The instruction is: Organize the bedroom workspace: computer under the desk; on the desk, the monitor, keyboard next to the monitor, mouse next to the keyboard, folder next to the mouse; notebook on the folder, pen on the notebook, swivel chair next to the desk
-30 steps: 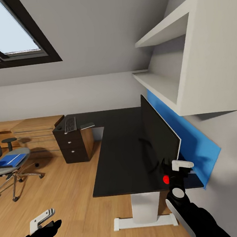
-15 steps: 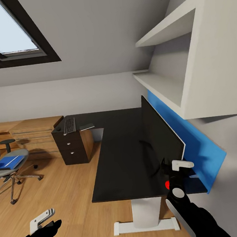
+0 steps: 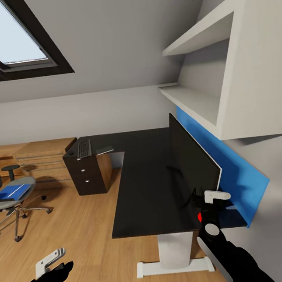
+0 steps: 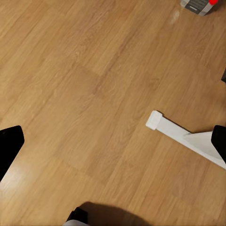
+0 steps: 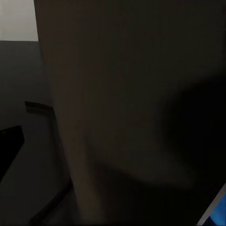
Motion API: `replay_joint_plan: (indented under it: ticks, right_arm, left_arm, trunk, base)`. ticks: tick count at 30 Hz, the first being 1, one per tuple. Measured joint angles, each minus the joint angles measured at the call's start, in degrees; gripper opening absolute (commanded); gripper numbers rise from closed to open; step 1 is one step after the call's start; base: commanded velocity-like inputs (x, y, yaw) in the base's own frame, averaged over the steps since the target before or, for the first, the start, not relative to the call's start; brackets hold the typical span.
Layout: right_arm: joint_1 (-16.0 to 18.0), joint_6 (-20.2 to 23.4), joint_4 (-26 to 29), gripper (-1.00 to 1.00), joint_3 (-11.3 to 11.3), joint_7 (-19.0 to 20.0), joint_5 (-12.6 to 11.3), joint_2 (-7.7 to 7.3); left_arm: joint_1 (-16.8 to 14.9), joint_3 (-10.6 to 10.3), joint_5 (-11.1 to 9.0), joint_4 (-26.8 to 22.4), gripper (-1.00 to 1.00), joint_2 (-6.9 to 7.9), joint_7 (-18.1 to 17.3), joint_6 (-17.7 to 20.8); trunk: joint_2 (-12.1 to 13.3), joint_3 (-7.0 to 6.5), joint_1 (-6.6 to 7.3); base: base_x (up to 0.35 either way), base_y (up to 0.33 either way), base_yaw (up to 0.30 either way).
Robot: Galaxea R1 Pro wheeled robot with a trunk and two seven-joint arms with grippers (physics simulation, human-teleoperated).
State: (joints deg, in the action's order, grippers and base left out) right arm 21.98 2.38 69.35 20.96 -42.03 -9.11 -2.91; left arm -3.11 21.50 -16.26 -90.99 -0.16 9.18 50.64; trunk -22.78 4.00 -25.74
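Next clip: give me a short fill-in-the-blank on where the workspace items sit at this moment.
1. The blue folder lies on the seat of the ______.
2. The monitor stands on the desk in front of the ______ back panel.
3. The keyboard lies on the desk's far wing, above the black ______.
4. The right tool is at the monitor's near ______ corner.

Missing words: swivel chair; blue; drawers; lower

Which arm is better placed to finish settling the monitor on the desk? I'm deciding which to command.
The right. Its claw is at the monitor's near lower corner, over the desk. The left claw hangs low over the bare floor, well away from the desk.
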Motion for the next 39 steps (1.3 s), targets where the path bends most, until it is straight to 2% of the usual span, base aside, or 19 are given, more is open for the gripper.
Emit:
replay_joint_plan:
  ticks: [12,36,39]
  right_arm:
    - [0.0,0.0,0.0,1.0,0.0,0.0,0.0,0.0]
    - [0.0,0.0,0.14,1.0,0.04,0.0,-0.07,0.02]
    - [0.0,-0.07,0.14,1.0,0.19,-0.12,-0.36,0.44]
  left_arm:
    - [0.0,0.0,-0.01,0.0,1.0,0.0,0.0,-0.01]
    - [0.0,0.05,0.0,0.09,1.0,0.0,0.03,0.0]
    - [0.0,0.05,0.07,2.09,1.0,-0.04,0.18,-0.01]
  trunk:
    - [0.01,0.0,-0.02]
    - [0.01,0.0,-0.03]
    - [0.01,0.0,-0.04]
  base:
    - [-0.058,0.001,0.0]
    - [-0.325,0.0,0.0]
    - [-0.335,0.0,0.0]
